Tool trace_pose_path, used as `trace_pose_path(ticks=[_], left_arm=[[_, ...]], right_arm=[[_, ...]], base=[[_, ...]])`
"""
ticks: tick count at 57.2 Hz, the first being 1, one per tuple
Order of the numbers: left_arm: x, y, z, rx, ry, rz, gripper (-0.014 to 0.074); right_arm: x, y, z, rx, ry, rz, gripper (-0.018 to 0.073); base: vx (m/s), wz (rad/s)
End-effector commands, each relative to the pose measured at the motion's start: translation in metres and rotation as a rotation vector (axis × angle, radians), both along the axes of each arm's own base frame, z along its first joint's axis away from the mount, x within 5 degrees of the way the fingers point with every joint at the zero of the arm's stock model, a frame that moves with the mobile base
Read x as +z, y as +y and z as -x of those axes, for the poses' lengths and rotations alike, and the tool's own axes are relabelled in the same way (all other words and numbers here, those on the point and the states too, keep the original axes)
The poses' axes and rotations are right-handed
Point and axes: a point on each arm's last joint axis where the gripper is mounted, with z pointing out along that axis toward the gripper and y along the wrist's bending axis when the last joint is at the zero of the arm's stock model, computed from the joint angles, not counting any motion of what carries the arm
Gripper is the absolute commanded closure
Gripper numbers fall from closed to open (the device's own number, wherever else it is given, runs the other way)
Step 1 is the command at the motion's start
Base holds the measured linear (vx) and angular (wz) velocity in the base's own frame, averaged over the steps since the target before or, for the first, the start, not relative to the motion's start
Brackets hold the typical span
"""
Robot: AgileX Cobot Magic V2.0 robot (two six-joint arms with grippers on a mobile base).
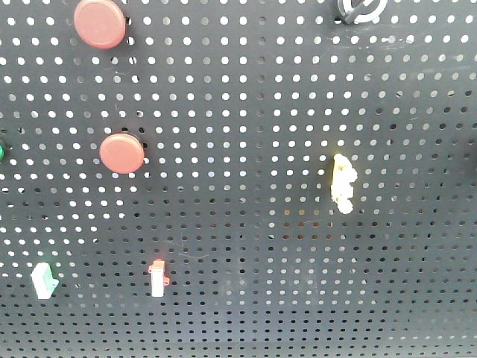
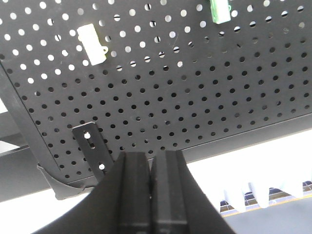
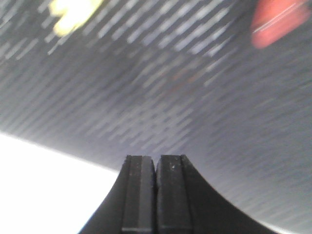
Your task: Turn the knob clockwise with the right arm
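a black perforated pegboard (image 1: 246,224) fills the front view, light showing through its holes. taking the yellow lumpy piece (image 1: 343,184) as the landmark: two red round buttons (image 1: 100,22) (image 1: 122,153) sit far to its left, one high, one about level. the knob (image 1: 361,9) is well above it, cut by the top edge. a white red-tipped part (image 1: 158,277) and a white clip (image 1: 44,281) lie lower left. left gripper (image 2: 150,168) has its fingers pressed together below the board. right gripper (image 3: 155,168) likewise has its fingers together, holding nothing, its view blurred.
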Motion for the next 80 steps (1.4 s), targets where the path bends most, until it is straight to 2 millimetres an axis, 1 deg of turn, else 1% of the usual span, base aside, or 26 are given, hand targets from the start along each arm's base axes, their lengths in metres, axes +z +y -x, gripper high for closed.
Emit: trace_pose_path(ticks=[1,7,10,11,12,13,14,15,18,19,20,26,37,43,50,58,80], left_arm=[[0.001,-0.001,-0.002,-0.005,-0.052,0.009,0.0603],[0.001,-0.001,-0.002,-0.005,-0.052,0.009,0.0603],[0.001,-0.001,-0.002,-0.005,-0.052,0.009,0.0603],[0.001,-0.001,-0.002,-0.005,-0.052,0.009,0.0603],[0.001,-0.001,-0.002,-0.005,-0.052,0.009,0.0603],[0.001,-0.001,-0.002,-0.005,-0.052,0.009,0.0603],[0.001,-0.001,-0.002,-0.005,-0.052,0.009,0.0603],[0.001,-0.001,-0.002,-0.005,-0.052,0.009,0.0603],[0.001,-0.001,-0.002,-0.005,-0.052,0.009,0.0603],[0.001,-0.001,-0.002,-0.005,-0.052,0.009,0.0603],[0.001,-0.001,-0.002,-0.005,-0.052,0.009,0.0603],[0.001,-0.001,-0.002,-0.005,-0.052,0.009,0.0603],[0.001,-0.001,-0.002,-0.005,-0.052,0.009,0.0603],[0.001,-0.001,-0.002,-0.005,-0.052,0.009,0.0603],[0.001,-0.001,-0.002,-0.005,-0.052,0.009,0.0603],[0.001,-0.001,-0.001,-0.005,-0.053,0.009,0.0603],[0.001,-0.001,-0.001,-0.005,-0.053,0.009,0.0603]], right_arm=[[-0.006,0.011,0.001,0.100,-0.020,-0.052,0.0570],[-0.037,0.019,0.004,0.161,0.003,-0.146,0.0570],[-0.059,0.020,0.006,0.185,0.004,-0.191,0.0570],[-0.062,0.021,0.008,0.197,-0.015,-0.221,0.0570],[-0.072,0.021,0.009,0.203,-0.012,-0.227,0.0570],[-0.075,0.020,0.011,0.216,-0.039,-0.253,0.0570],[-0.084,0.020,0.012,0.222,-0.039,-0.258,0.0570],[-0.089,0.020,0.013,0.229,-0.052,-0.268,0.0570],[-0.108,0.017,0.018,0.241,-0.113,-0.303,0.0570],[-0.110,0.015,0.019,0.235,-0.147,-0.323,0.0570],[-0.119,0.013,0.020,0.222,-0.139,-0.325,0.0570],[-0.137,-0.002,0.022,0.103,-0.252,-0.356,0.0570],[-0.152,-0.026,0.024,-0.156,-0.358,-0.140,0.0570],[-0.160,-0.034,0.028,-0.264,-0.363,-0.105,0.0570],[-0.168,-0.040,0.033,-0.364,-0.310,-0.084,0.0570],[-0.172,-0.042,0.035,-0.400,-0.282,-0.067,0.0570],[-0.171,-0.042,0.035,-0.401,-0.285,-0.075,0.0570]], base=[[0.00,0.00],[0.00,0.00],[0.00,0.00],[0.00,0.00],[0.00,0.00],[0.00,0.00],[0.00,0.00],[0.00,0.00],[0.00,0.00],[0.00,0.00],[0.00,0.00],[0.00,0.00],[0.00,0.00],[0.00,0.00],[0.00,0.00],[0.00,0.00],[0.00,0.00]])
